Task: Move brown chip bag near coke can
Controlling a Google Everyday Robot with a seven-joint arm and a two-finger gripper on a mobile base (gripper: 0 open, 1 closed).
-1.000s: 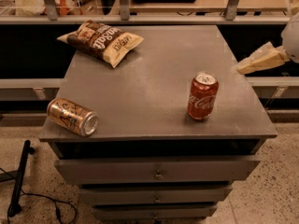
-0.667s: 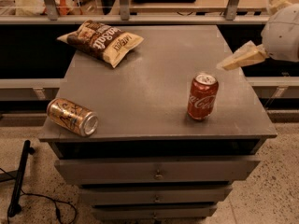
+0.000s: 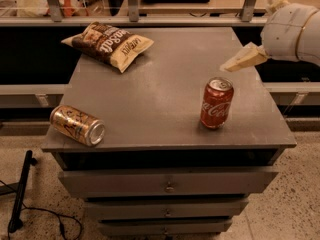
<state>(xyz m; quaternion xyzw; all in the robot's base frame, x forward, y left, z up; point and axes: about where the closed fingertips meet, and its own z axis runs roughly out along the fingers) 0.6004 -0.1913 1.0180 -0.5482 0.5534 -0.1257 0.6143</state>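
End effector [image 3: 235,63] (grip state unclear) hovers near coke can [image 3: 216,103], brown chip bag [image 3: 108,45] well apart

Chip bag [image 3: 107,45] back-left — coke can [image 3: 216,103] right, claw [image 3: 236,62] behind.

This looks like a robot test room or lab, not a home. A grey metal cabinet [image 3: 165,99] with flat drawers [image 3: 170,181] stands on a speckled hard floor [image 3: 300,204], a black cable [image 3: 45,216] lies loose on that floor, and bare metal posts [image 3: 132,1] stand in a row behind. A white robot arm [image 3: 292,31] sticks in from the right, and its gripper [image 3: 243,59] hangs over the back right part of the cabinet top.
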